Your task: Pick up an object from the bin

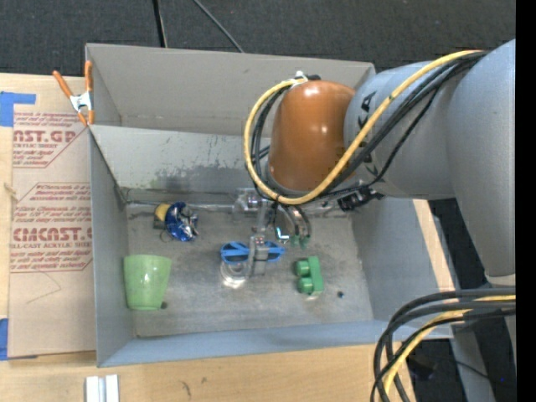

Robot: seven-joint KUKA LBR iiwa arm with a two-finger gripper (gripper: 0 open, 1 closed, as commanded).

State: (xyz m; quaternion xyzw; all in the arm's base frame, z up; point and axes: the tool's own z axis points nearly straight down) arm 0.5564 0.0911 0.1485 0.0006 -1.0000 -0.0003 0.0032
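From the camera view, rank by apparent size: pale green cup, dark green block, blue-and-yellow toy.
1. Pale green cup, clearly the largest.
2. Blue-and-yellow toy and dark green block look about alike, so I would not rank one above the other.

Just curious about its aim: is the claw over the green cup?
No; the green cup stands far left, while the gripper hangs over a blue thing.

A small blue plastic piece (235,250) is seen lying flat at mid-floor of the grey metal bin (109,224), touching a clear round part (234,276).
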